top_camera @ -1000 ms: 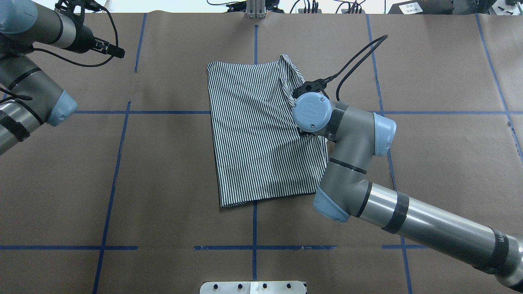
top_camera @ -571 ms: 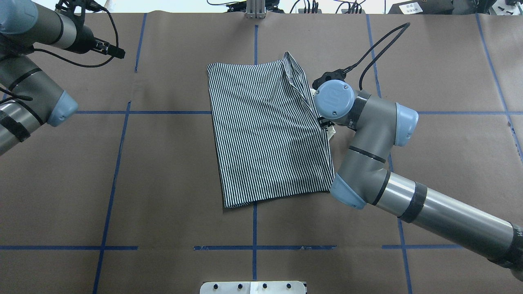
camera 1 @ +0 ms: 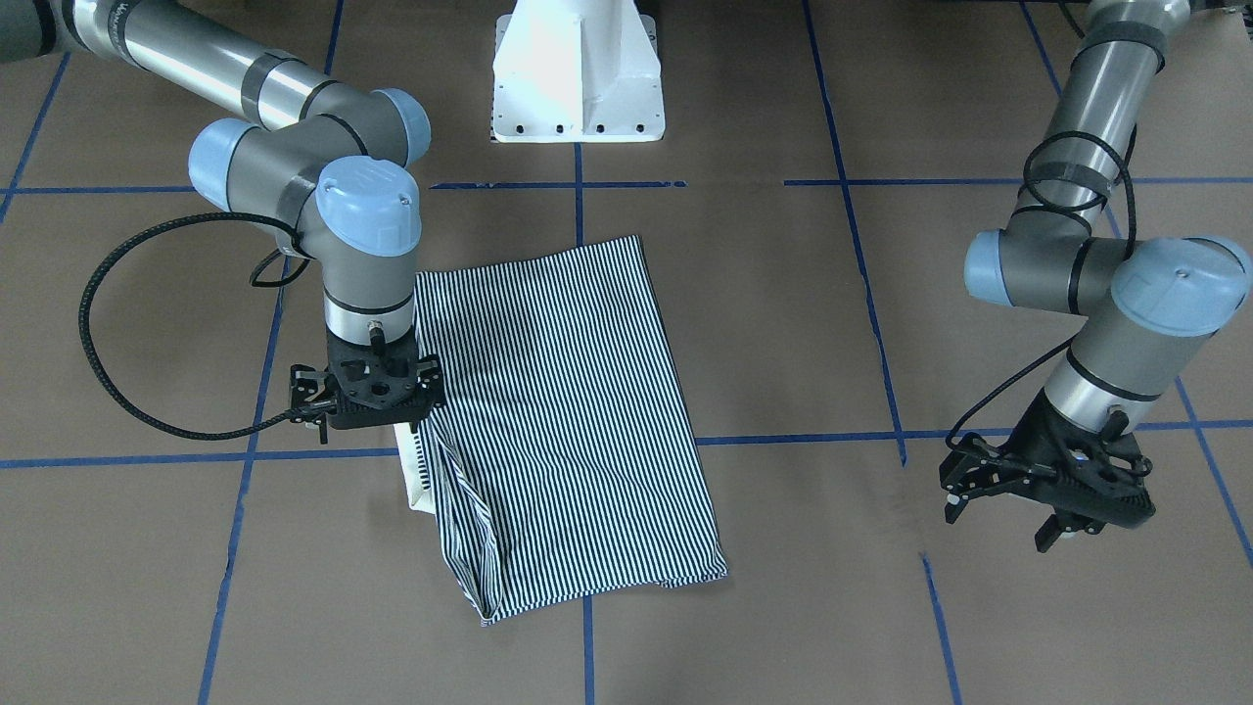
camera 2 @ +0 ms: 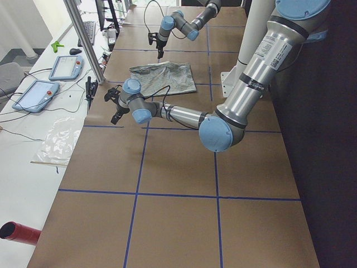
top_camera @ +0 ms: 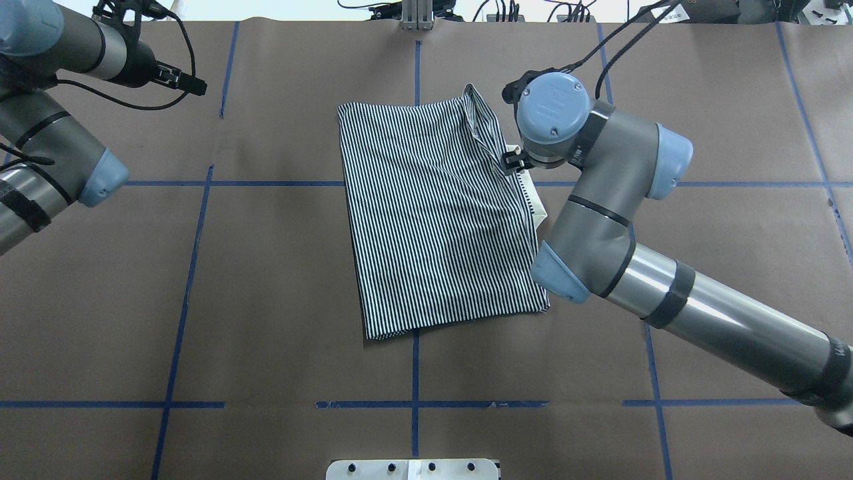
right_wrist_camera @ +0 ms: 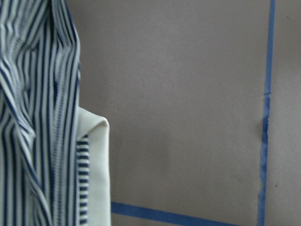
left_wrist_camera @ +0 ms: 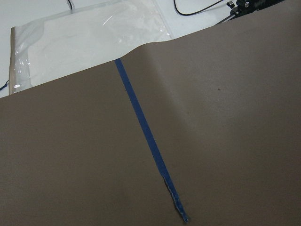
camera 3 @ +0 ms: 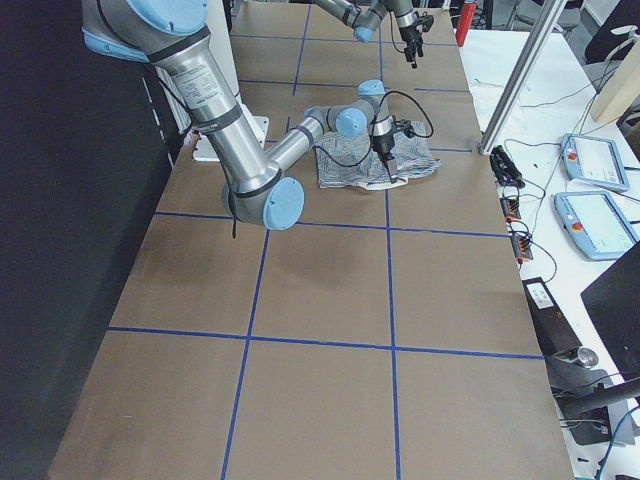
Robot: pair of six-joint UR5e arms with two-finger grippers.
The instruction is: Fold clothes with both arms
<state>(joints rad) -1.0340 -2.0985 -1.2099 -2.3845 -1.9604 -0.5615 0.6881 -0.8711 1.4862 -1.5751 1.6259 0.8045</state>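
The striped polo shirt (top_camera: 433, 213) lies folded into a rectangle at the table's middle and also shows in the front-facing view (camera 1: 568, 421). Its cream-white collar (top_camera: 536, 203) pokes out from under the right edge, and it also shows in the right wrist view (right_wrist_camera: 96, 174). My right gripper (camera 1: 364, 421) hangs just above that edge near the collar. It looks open and holds nothing. In the overhead view the wrist mostly hides the right gripper (top_camera: 516, 160). My left gripper (camera 1: 1018, 524) hovers open and empty far off at the table's left side (top_camera: 193, 83).
The white pedestal base (camera 1: 578, 73) stands at the robot's side of the table. Blue tape lines (top_camera: 414, 400) cross the brown paper. A plastic sheet (left_wrist_camera: 89, 37) lies past the table's far edge. Control pendants (camera 2: 36, 95) lie on the side bench.
My right arm has moved right and towards the far side, off the shirt's right edge. That edge slid slightly right and the collar came into view. The left arm has not moved.
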